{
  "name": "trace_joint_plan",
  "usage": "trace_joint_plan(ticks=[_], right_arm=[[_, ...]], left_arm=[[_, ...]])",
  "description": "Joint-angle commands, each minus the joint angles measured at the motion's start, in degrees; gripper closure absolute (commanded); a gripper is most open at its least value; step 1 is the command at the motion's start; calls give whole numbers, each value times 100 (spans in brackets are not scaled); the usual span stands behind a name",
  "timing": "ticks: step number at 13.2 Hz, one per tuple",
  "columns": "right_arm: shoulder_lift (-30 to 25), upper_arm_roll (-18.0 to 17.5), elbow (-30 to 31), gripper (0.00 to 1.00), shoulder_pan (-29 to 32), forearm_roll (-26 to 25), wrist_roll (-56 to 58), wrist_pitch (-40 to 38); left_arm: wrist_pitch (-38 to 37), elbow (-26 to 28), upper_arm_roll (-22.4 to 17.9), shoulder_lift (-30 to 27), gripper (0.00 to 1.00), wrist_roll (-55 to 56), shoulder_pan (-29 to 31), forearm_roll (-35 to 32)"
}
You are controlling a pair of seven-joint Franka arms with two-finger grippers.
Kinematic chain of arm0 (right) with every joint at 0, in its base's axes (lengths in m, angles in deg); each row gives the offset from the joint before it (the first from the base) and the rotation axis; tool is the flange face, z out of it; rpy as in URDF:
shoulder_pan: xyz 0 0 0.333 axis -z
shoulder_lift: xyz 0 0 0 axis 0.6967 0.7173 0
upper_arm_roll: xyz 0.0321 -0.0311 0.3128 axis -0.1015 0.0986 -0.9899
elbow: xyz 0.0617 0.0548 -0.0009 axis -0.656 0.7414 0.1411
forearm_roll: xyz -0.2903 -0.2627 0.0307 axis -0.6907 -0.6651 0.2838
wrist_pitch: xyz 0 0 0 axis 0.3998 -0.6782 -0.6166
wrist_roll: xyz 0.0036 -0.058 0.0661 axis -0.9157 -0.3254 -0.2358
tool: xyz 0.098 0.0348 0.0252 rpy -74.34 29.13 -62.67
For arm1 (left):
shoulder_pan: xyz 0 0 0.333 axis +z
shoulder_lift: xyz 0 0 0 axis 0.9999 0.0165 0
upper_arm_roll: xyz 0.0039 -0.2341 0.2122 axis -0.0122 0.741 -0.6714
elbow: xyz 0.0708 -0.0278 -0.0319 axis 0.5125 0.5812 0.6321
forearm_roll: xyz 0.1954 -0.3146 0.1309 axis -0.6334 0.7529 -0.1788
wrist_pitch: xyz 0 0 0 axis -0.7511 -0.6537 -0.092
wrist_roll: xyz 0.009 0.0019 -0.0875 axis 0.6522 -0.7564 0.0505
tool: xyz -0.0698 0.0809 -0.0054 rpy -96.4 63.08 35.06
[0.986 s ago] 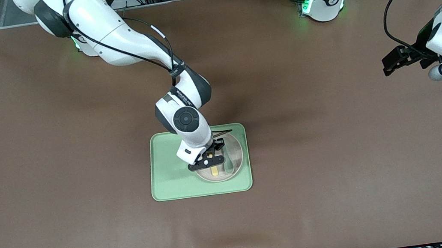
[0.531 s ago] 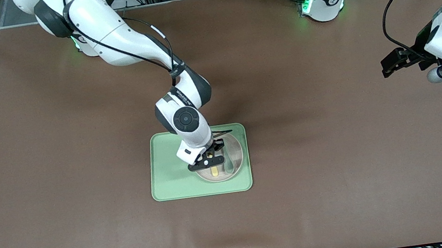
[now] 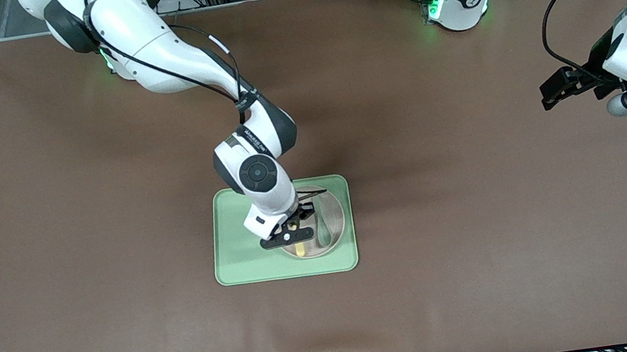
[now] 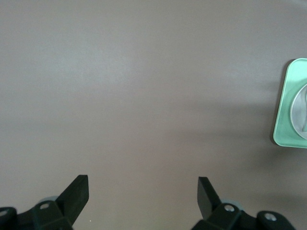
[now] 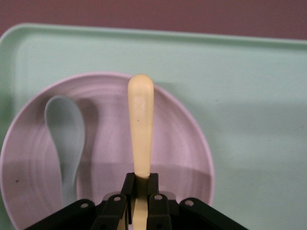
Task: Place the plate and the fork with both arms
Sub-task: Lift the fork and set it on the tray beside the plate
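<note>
The off-white plate (image 3: 336, 214) sits on the light-green tray (image 3: 237, 242), at the tray's end toward the left arm. My right gripper (image 3: 294, 229) is over the plate and shut on the pale-yellow fork (image 3: 300, 250). In the right wrist view the fork's handle (image 5: 141, 124) sticks out from between the gripper's (image 5: 140, 184) closed fingers over the plate (image 5: 182, 158); its tines are hidden. My left gripper (image 3: 550, 93) waits open and empty over bare table at the left arm's end, and it is open in the left wrist view (image 4: 142, 187).
A grey-green spoon (image 3: 324, 227) lies in the plate beside the fork; it also shows in the right wrist view (image 5: 64, 139). The tray's edge (image 4: 284, 115) shows in the left wrist view. Brown mat (image 3: 482, 238) covers the table.
My right gripper has shifted slightly toward the right arm's end of the tray with the fork in it. The left arm has barely moved.
</note>
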Motion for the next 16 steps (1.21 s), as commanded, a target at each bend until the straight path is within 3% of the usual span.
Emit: trace_joint_plan(ticks=[1, 5, 10, 16], right_arm=[[-330, -103, 125, 100, 416, 26, -29, -245], [-778, -260, 905, 100, 952, 140, 225, -202], [-1315, -288, 2610, 100, 1015, 255, 226, 1369], [-1368, -279, 3043, 100, 971, 255, 226, 1783]], left_arm=[[-132, -93, 23, -33, 0, 107, 35, 12], [-132, -102, 23, -33, 0, 116, 35, 12], [-79, -137, 14, -7, 0, 143, 35, 12], [-114, -155, -30, -130, 0, 63, 44, 12]])
